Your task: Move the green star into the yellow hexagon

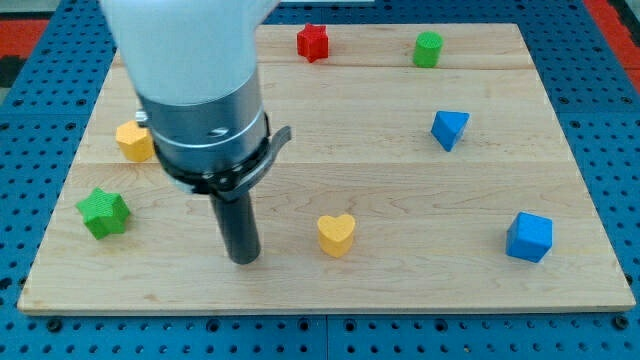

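Note:
The green star lies near the board's left edge, low in the view. The yellow hexagon sits above it and slightly right, partly hidden behind the arm's body. My tip rests on the board well to the right of the star, between it and the yellow heart. It touches no block.
A red star and a green cylinder stand along the top of the wooden board. A blue triangular block and a blue cube are at the right. The arm's body hides the upper left.

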